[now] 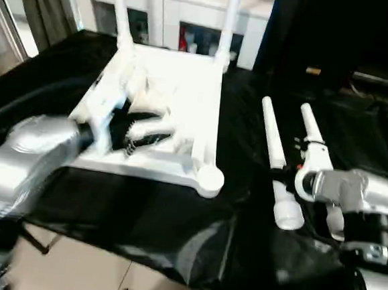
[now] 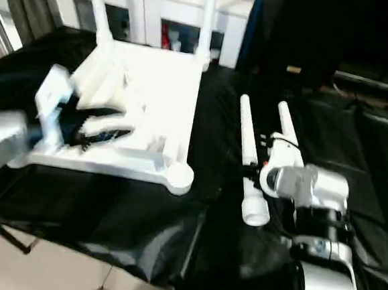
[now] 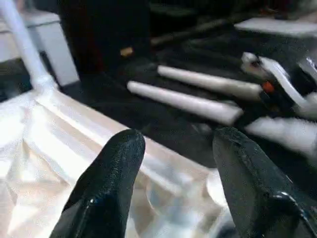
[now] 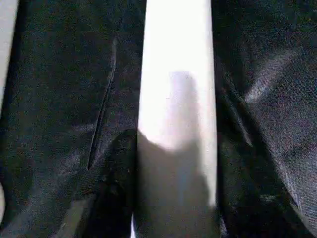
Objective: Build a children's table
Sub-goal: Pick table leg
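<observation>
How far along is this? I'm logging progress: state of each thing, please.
table top: upside down on the black cloth
two far legs: upright in their sockets
near corner socket: empty
left loose leg: lying on the cloth, gripped
right loose leg: lying, not gripped
left gripper: jaws open, empty, over the table top
right gripper: jaws shut on left loose leg
</observation>
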Available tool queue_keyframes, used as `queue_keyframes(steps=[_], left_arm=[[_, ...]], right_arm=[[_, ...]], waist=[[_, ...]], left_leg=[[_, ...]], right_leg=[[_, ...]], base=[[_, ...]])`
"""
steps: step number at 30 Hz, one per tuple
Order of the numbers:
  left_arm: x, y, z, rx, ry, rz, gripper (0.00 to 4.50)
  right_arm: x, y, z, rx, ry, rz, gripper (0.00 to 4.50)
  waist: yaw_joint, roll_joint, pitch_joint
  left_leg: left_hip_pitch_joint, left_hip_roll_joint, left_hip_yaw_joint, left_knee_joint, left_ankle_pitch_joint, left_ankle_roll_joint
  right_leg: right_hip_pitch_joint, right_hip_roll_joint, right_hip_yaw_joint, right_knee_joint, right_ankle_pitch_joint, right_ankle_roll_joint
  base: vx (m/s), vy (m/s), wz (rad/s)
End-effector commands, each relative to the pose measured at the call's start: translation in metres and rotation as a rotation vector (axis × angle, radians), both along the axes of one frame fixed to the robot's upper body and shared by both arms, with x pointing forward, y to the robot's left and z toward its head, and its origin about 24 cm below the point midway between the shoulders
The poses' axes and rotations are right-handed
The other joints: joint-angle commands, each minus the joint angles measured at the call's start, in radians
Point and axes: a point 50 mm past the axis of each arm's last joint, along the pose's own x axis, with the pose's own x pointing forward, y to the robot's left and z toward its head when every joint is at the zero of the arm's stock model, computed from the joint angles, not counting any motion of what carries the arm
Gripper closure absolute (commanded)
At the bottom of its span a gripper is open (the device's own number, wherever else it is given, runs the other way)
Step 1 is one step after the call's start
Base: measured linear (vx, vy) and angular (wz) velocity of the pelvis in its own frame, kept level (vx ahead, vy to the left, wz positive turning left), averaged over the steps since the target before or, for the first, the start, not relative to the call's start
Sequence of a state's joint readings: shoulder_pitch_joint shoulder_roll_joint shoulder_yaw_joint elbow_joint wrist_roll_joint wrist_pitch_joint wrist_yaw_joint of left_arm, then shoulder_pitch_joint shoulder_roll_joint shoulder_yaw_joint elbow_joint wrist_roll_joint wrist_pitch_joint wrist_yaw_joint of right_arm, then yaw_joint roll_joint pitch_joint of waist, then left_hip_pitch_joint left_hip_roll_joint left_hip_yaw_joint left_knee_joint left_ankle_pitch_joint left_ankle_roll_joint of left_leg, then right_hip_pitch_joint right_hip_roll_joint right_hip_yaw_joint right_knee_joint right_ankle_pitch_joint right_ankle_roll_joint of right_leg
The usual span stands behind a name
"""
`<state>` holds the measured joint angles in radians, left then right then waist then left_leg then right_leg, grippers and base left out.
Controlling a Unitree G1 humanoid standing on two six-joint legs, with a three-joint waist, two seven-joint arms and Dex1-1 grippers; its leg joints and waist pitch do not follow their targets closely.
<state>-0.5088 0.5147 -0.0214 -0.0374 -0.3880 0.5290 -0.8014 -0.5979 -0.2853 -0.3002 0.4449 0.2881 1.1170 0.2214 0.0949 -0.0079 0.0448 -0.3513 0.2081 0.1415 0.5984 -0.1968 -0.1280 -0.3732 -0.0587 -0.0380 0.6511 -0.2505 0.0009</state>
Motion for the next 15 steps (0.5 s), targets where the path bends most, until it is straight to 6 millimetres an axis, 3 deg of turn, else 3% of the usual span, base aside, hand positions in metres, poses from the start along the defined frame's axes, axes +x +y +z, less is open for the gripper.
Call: queue_keyframes(steps=[1, 3, 4, 6, 7, 8, 10, 11, 12, 15], left_arm=[[0.011, -0.006, -0.003, -0.022, 0.004, 0.043, 1.63], [0.015, -0.010, -0.003, -0.062, 0.006, 0.058, 1.47], [0.019, -0.013, -0.002, -0.104, 0.016, 0.070, 1.47], [0.021, -0.017, -0.001, -0.141, 0.024, 0.071, 1.33], [0.025, -0.026, -0.001, -0.206, 0.051, 0.059, 1.19], [0.027, -0.030, -0.001, -0.227, 0.059, 0.060, 1.09], [0.038, -0.040, -0.004, -0.286, 0.150, 0.096, 0.99], [0.038, -0.040, -0.004, -0.286, 0.151, 0.097, 0.99], [0.043, -0.046, -0.005, -0.318, 0.189, 0.100, 0.73], [0.051, -0.067, -0.002, -0.521, 0.349, -0.008, 0.53]], right_arm=[[-0.008, -0.005, -0.011, 0.011, 0.000, -0.033, 2.68], [-0.008, -0.005, -0.010, 0.036, -0.045, -0.038, 2.69], [-0.007, -0.005, -0.008, 0.057, -0.095, -0.041, 2.69], [-0.007, -0.006, -0.004, 0.085, -0.145, -0.045, 2.69], [-0.007, -0.003, 0.006, 0.176, -0.246, -0.028, 2.69], [-0.007, -0.001, 0.011, 0.217, -0.289, -0.014, 2.69], [-0.009, 0.007, 0.027, 0.374, -0.390, 0.058, 2.69], [-0.009, 0.008, 0.027, 0.376, -0.391, 0.059, 2.69], [-0.012, 0.014, 0.036, 0.478, -0.445, 0.115, 2.69], [-0.023, 0.030, 0.057, 0.689, -0.583, 0.294, 2.69]], waist=[[-0.001, 0.021, -0.064], [-0.004, 0.026, -0.066], [-0.005, 0.042, -0.067], [-0.006, 0.031, -0.065], [-0.009, 0.036, -0.063], [-0.008, 0.034, -0.062], [-0.007, 0.023, -0.064], [-0.004, 0.022, -0.065], [-0.006, 0.017, -0.064], [0.002, 0.018, -0.066]], left_leg=[[0.001, -0.005, 0.018, -0.062, -0.039, -0.054], [0.000, -0.003, 0.016, -0.063, -0.041, -0.054], [-0.001, -0.005, 0.012, -0.061, -0.044, -0.055], [-0.002, -0.004, 0.014, -0.062, -0.063, -0.048], [-0.005, -0.005, 0.013, -0.064, -0.073, -0.043], [-0.003, -0.004, 0.016, -0.063, -0.084, -0.039], [-0.005, -0.004, 0.018, -0.061, -0.060, -0.009], [-0.002, -0.003, 0.017, -0.059, -0.055, -0.002], [-0.007, -0.009, 0.019, -0.057, -0.037, 0.021], [-0.007, -0.008, 0.020, -0.052, -0.006, 0.057]], right_leg=[[0.057, -0.046, 0.039, -0.068, 0.202, -0.205], [0.060, -0.045, 0.036, -0.067, 0.216, -0.211], [0.062, -0.046, 0.035, -0.063, 0.223, -0.217], [0.063, -0.048, 0.036, -0.069, 0.210, -0.224], [0.065, -0.048, 0.035, -0.070, 0.183, -0.227], [0.063, -0.048, 0.036, -0.074, 0.166, -0.226], [0.067, -0.046, 0.038, -0.070, 0.186, -0.244], [0.065, -0.049, 0.038, -0.070, 0.189, -0.247], [0.070, -0.046, 0.038, -0.071, 0.194, -0.249], [0.067, -0.051, 0.039, -0.073, 0.217, -0.265]], base=[[0.000, 0.000, 0.00], [0.000, 0.000, 0.00], [0.000, 0.000, 0.00], [0.000, 0.000, 0.00], [0.000, 0.000, 0.00], [0.000, 0.000, 0.00], [0.000, 0.000, 0.00], [0.000, 0.000, 0.00], [0.000, 0.000, 0.00], [0.000, 0.000, 0.00]])
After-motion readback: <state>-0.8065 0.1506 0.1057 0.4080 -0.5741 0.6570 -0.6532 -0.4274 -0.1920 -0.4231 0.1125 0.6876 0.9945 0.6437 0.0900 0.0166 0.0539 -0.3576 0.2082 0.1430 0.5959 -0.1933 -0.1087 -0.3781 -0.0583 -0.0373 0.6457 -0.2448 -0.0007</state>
